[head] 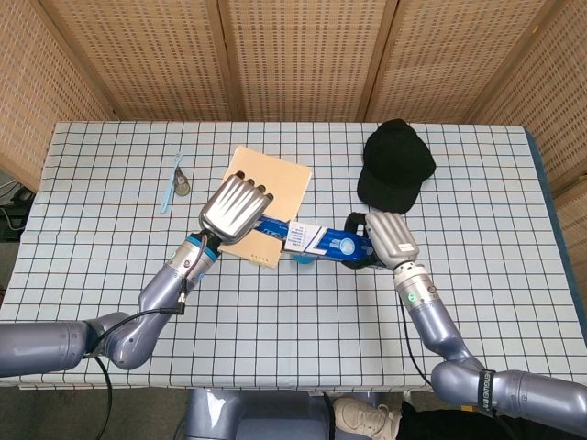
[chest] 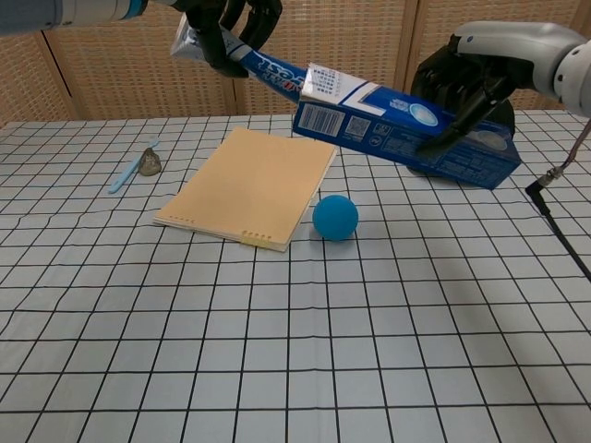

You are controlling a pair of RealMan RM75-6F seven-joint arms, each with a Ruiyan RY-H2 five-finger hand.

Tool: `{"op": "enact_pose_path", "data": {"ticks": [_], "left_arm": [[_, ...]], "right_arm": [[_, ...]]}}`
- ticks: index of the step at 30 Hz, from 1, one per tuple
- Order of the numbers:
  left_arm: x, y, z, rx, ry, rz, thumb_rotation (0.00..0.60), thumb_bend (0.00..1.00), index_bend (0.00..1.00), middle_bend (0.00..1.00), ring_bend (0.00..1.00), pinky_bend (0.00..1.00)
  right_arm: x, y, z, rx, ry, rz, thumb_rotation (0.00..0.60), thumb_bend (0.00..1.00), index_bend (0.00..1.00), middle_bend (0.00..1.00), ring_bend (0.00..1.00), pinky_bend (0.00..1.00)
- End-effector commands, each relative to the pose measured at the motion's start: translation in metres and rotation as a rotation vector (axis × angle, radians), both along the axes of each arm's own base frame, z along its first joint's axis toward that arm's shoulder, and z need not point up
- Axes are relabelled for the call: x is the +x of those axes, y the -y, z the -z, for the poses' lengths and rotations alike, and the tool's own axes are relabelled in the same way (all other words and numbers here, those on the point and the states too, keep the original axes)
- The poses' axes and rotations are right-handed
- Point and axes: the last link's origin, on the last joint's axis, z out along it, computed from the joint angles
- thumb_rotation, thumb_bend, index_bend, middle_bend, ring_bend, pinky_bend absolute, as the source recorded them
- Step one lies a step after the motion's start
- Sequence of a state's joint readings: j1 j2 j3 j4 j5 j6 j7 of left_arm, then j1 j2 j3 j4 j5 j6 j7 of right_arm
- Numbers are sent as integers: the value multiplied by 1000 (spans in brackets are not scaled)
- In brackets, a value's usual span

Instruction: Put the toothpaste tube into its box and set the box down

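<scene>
Two hands meet in the air above the desk (chest: 388,369). The right hand (chest: 466,88) grips the toothpaste box (chest: 406,129), tilted, open end toward the left; the left hand (chest: 226,23) clutches the toothpaste tube (chest: 268,66), whose front part already sits inside the box mouth. Judging from the slant, the tube could catch on the open flap (chest: 325,85) or buckle it if pushed off-axis, or the box could twist in the grip. A dropped tube would land near the notebook (chest: 249,189) or the blue ball (chest: 335,218).

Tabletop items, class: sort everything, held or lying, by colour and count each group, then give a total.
Blue: 4 (toothpaste tube, box, ball, toothbrush)
Tan: 1 (notebook)
Black: 1 (cap)
Grey: 1 (small lump)
Total: 7
</scene>
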State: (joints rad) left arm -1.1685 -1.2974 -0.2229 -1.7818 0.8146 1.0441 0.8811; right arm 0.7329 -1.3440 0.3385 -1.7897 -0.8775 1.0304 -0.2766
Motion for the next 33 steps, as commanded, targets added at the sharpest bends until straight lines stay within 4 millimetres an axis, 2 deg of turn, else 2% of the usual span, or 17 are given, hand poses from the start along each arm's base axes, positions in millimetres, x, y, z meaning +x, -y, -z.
{"op": "enact_pose_path", "data": {"ticks": [1,5,6,11,14,17,20,26,33], "left_arm": [[16,3,4,57,-32,100,600,465,864,567,560,468],[33,7,8,101,-59,200,600,449,779,492,504,398],[46,10,9,133,-98,281,600,438,751,472,486,377],[63,11,11,202,-158,369,600,203,498,250,281,197],[70,13,10,234,-156,390,600,125,352,124,167,123],[75,11,7,275,-135,402,600,89,285,85,132,111],[77,9,6,289,-112,398,600,64,253,70,119,104],[82,10,-5,312,-31,398,600,63,249,69,118,104],[77,13,-14,316,8,403,600,62,250,69,118,104]], "right_arm": [[1,0,0,2,20,6,600,204,787,595,646,711],[1,2,-1,5,59,22,600,204,788,596,647,710],[-1,3,-3,4,99,43,600,204,789,596,648,710],[-6,7,-5,3,148,60,600,203,790,598,650,711],[-11,9,-9,-14,197,75,600,204,791,599,651,711],[-16,12,-19,-57,319,106,600,204,793,600,654,711],[-21,12,-25,-94,421,123,600,204,799,606,658,711],[-36,13,-34,-145,544,160,600,204,803,611,662,711],[-43,13,-33,-131,653,189,600,205,803,611,664,711]]}}
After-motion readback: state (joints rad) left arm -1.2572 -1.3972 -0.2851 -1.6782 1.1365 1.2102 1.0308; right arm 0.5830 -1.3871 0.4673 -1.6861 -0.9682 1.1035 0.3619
